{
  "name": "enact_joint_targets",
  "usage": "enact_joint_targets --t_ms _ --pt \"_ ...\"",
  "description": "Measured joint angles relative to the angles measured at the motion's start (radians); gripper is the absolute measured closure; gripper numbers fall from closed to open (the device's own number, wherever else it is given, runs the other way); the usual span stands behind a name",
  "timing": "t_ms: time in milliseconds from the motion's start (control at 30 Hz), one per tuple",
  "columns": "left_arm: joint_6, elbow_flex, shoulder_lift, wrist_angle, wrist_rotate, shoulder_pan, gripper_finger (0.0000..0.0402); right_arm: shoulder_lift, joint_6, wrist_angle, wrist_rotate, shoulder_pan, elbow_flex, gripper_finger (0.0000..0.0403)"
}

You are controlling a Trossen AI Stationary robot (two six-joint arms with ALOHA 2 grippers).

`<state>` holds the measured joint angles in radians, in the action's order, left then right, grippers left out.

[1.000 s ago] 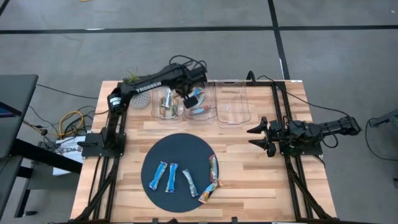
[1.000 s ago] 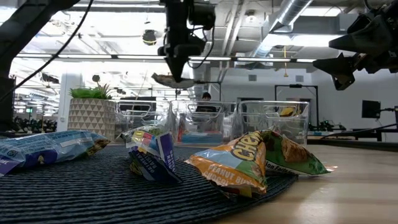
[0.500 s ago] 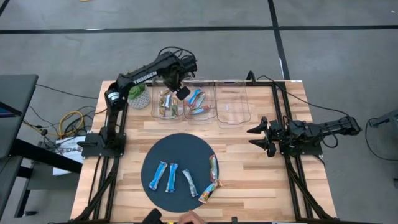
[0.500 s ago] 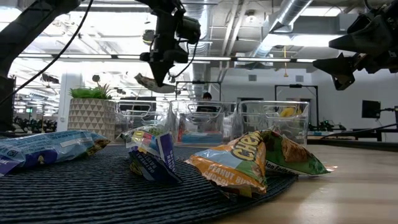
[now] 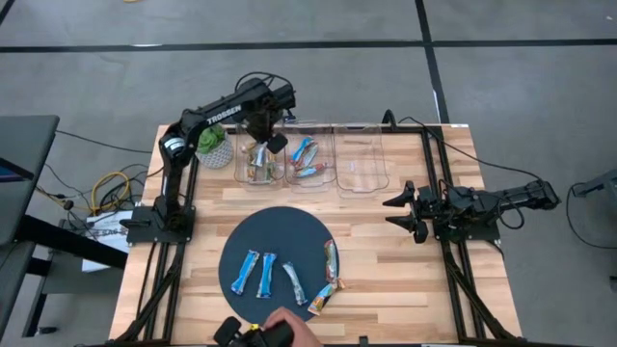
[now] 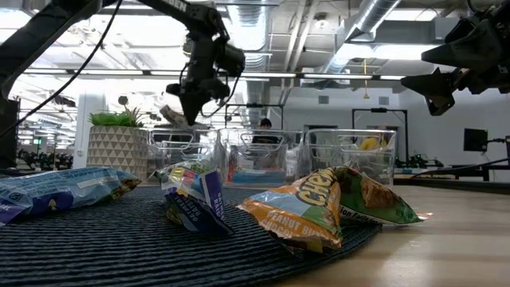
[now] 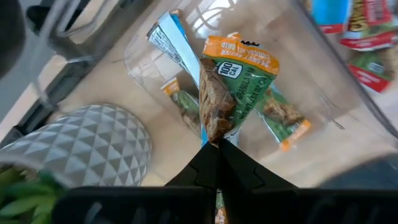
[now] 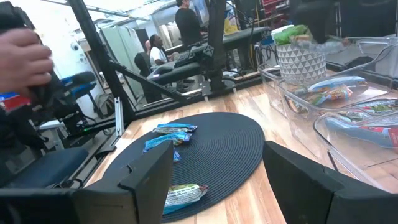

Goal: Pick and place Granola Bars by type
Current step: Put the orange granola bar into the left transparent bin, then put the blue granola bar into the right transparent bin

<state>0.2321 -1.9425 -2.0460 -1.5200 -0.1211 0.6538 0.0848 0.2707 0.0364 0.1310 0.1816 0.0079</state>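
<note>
1. Holding a green-and-orange granola bar (image 7: 233, 81) by one end, your left gripper (image 5: 262, 135) hangs over the leftmost clear bin (image 5: 243, 170); the jaws are pinched tight on the wrapper, and the bar is still clear of the bin floor.
2. You are in the placing step: this bin already holds bars with the same green and orange wrappers (the middle bin (image 5: 326, 173) has blue ones and red-and-green ones).
3. Next, you will likely need to lower a little toward the bin, part the jaws and let the bar drop among its kind, then lift straight out past the bin wall.
4. After that, five bars wait on the dark round mat (image 5: 280, 231): three blue ones side by side and two with green and orange print at its right edge.
5. Your right gripper (image 5: 398, 212) waits at the table's right side, jaws apart and holding nothing.
6. A person's hand (image 5: 287, 328) shows at the table's near edge, well apart from both arms.
</note>
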Motion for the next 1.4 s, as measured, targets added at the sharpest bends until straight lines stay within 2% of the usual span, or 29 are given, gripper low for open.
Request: enact_joint_targets --t_ms 400,567,700,833,1133,1267,1400 --pt "0.001 0.236 -0.001 0.226 0.023 0.022 0.04 0.0 0.0 0.0 0.0 0.0 0.0 0.0159" --pt "0.054 0.29 -0.001 0.316 0.096 0.03 0.04 0.0 0.0 0.0 0.0 0.0 0.0 0.0159" --pt "0.071 0.295 -0.001 0.339 0.101 0.032 0.0394 0.0 0.0 0.0 0.0 0.0 0.0 0.0159" --pt "0.058 0.295 -0.001 0.349 0.102 0.034 0.0367 0.0 0.0 0.0 0.0 0.0 0.0 0.0159" --pt "0.028 0.28 -0.001 0.348 0.115 0.035 0.0269 0.0 0.0 0.0 0.0 0.0 0.0 0.0159" --pt "0.012 0.255 0.041 0.356 0.112 0.035 0.0247 0.0 0.0 0.0 0.0 0.0 0.0 0.0159" --pt "0.007 0.255 0.119 0.372 0.102 0.035 0.0241 0.0 0.0 0.0 0.0 0.0 0.0 0.0159"
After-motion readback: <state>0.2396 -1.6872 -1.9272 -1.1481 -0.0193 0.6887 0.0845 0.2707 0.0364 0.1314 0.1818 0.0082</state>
